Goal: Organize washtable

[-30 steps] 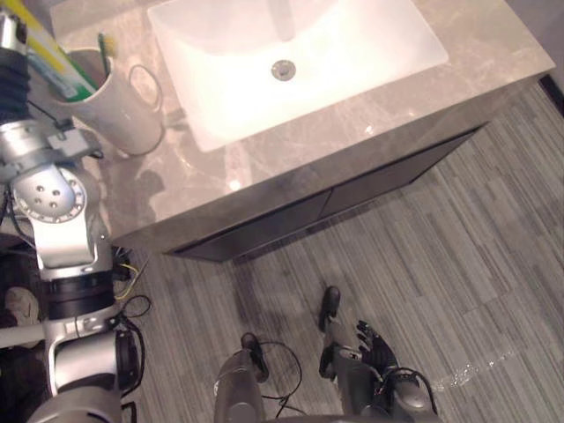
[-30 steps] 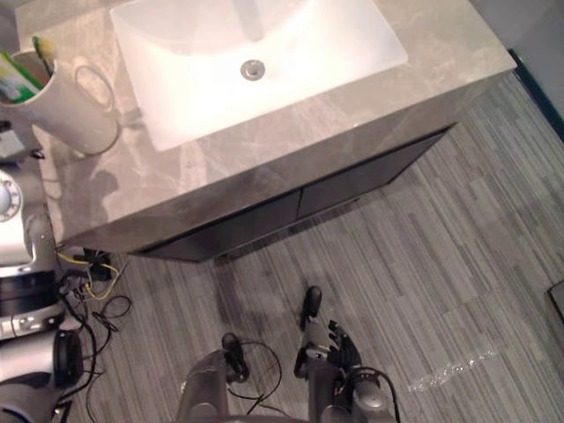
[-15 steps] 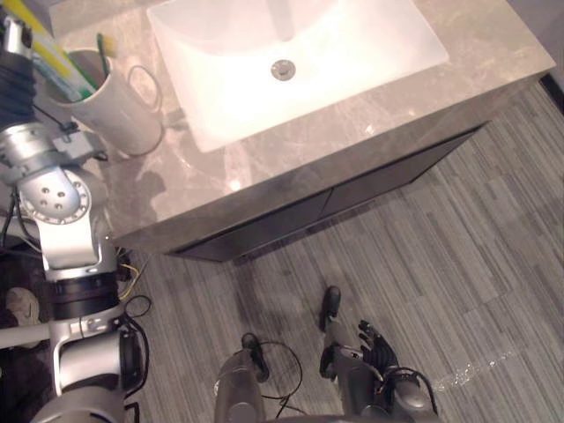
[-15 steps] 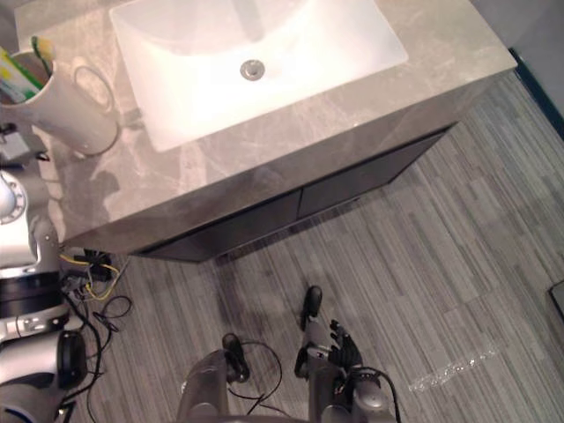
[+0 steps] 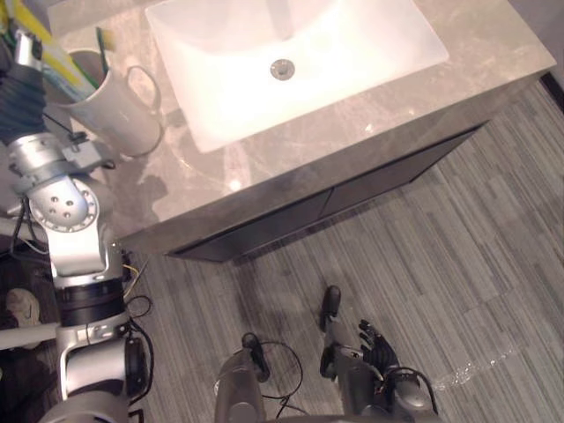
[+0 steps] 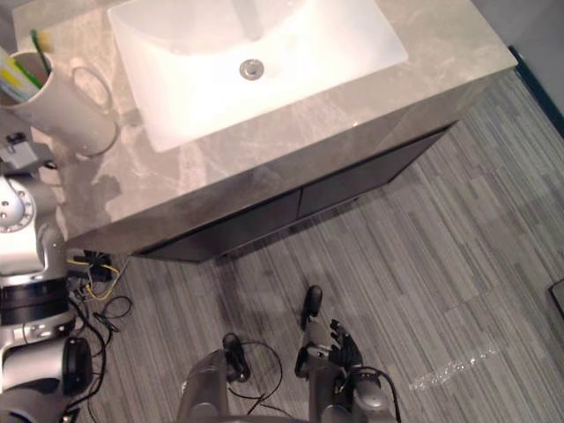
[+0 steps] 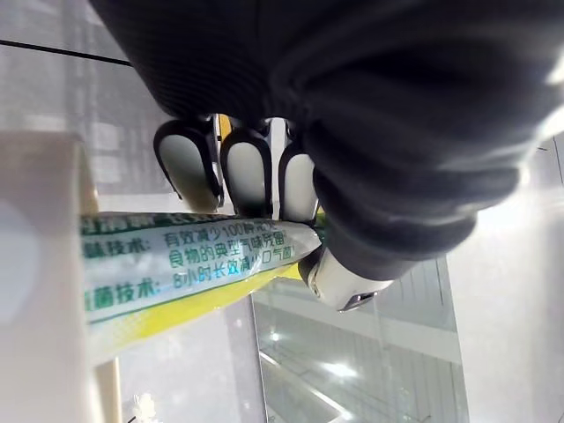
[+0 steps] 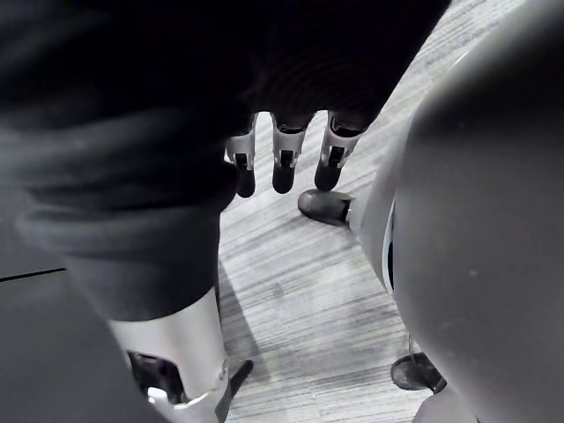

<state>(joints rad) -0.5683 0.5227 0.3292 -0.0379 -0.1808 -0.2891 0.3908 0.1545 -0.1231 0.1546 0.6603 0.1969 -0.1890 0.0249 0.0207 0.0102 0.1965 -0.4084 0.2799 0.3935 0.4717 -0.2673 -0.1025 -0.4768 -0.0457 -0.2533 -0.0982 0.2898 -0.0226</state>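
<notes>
A white mug [image 5: 119, 110] stands on the stone washtable [image 5: 352, 132], left of the sink, with a green toothbrush [image 5: 102, 48] upright in it. My left hand [image 5: 25, 51] is at the far left, above the mug. Its fingers [image 7: 247, 167] are curled round a green, yellow and white toothpaste tube [image 7: 176, 264]. The tube [image 5: 66, 66] slants down with its lower end in the mug's mouth. My right hand [image 5: 374, 345] hangs low over the floor, fingers [image 8: 282, 159] relaxed and holding nothing.
A white rectangular sink [image 5: 397, 44] with a metal drain [image 5: 282, 69] takes up the middle of the counter. Dark cabinet doors [image 5: 352, 189] close the front below it. Grey striped flooring [image 5: 458, 264] spreads in front.
My left arm has shifted slightly toward the washtable, with the tube still held at the mug's mouth. The right hand has not moved.
</notes>
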